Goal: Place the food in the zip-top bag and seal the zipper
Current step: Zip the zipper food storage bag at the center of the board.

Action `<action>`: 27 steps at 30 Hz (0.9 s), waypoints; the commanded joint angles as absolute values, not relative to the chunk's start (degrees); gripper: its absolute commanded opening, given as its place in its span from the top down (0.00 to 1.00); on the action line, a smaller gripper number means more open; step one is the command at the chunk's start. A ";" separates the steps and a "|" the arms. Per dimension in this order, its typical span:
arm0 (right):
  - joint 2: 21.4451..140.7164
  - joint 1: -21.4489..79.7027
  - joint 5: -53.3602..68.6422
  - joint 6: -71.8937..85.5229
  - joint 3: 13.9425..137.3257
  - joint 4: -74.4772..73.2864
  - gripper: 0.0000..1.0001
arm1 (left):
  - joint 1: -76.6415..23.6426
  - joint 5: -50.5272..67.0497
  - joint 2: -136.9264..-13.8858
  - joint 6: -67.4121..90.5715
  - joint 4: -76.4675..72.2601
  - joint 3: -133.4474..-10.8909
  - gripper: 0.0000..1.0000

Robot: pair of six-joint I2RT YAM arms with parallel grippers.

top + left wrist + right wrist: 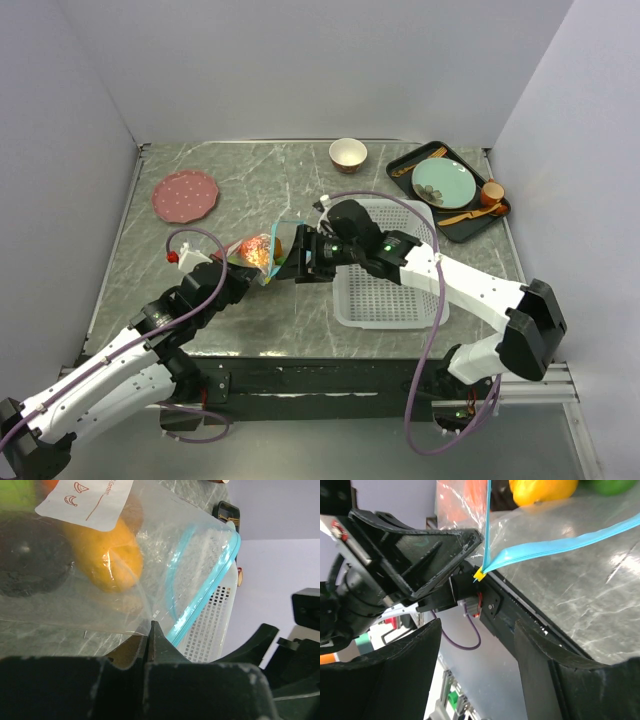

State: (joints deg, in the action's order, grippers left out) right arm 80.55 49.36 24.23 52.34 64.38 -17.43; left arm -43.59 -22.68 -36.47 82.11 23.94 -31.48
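The clear zip-top bag (258, 250) is lifted off the marble table between the two arms. Food shows through its film: a yellow-orange fruit (112, 555), a dark round fruit (30, 562) and a green piece (612, 485). My left gripper (152, 626) is shut on the bag's edge, just beside the teal-blue zipper (210, 587). In the right wrist view the zipper (560, 545) runs to a corner with a small yellow tab (479, 574). Just below that corner my right gripper (477, 645) stands open, with nothing between its fingers.
A white mesh basket (385, 280) lies under the right arm. At the back are a pink plate (185, 195), a small bowl (347, 153), and a black tray (470, 228) with a green plate and wooden utensils. The table's front edge (520, 605) runs well away from the bag.
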 commanded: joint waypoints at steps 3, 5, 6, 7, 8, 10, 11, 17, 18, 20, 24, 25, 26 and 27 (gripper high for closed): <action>82.96 50.54 26.01 54.32 66.44 -12.57 0.37 | -43.42 -23.82 -35.77 81.21 20.92 -31.03 0.99; 84.46 50.62 26.02 54.05 67.58 -12.57 0.37 | -43.33 -23.64 -35.77 81.12 20.48 -30.85 0.99; 84.90 50.54 25.93 54.05 67.94 -12.48 0.38 | -43.33 -23.56 -35.77 80.95 20.39 -30.85 0.99; 85.69 50.62 25.75 53.97 68.64 -12.39 0.38 | -43.24 -23.55 -35.95 80.86 20.39 -30.85 0.99; 86.04 50.54 25.49 54.05 68.99 -12.57 0.38 | -43.33 -23.38 -35.95 80.77 20.30 -30.85 0.99; 87.36 50.62 25.75 54.32 69.87 -12.65 0.41 | -43.33 -23.20 -36.04 80.68 20.21 -30.76 0.99; 87.80 50.62 25.84 54.32 70.13 -12.66 0.42 | -43.24 -23.12 -36.04 80.68 20.21 -30.76 0.99; 89.73 50.71 25.40 54.05 71.54 -13.27 0.48 | -43.24 -23.03 -35.51 80.95 19.69 -29.97 0.99; 90.17 50.71 25.31 53.88 71.80 -13.53 0.50 | -43.33 -23.11 -35.51 80.95 19.69 -29.88 0.99; 90.44 50.89 25.22 54.05 71.98 -13.71 0.52 | -43.24 -23.11 -35.42 80.86 19.60 -29.79 0.99; 91.31 51.50 24.96 53.97 72.33 -14.15 0.53 | -43.33 -23.03 -35.68 80.86 19.43 -29.80 0.99; 91.49 51.68 24.79 53.96 72.51 -14.59 0.53 | -43.24 -22.85 -35.68 80.77 19.08 -29.79 0.99; 91.67 52.03 24.35 53.70 72.77 -15.11 0.53 | -43.33 -22.76 -35.94 80.86 19.07 -29.79 0.99; 92.02 52.21 23.65 53.53 73.12 -15.99 0.53 | -43.33 -22.68 -35.95 80.86 18.90 -29.71 0.99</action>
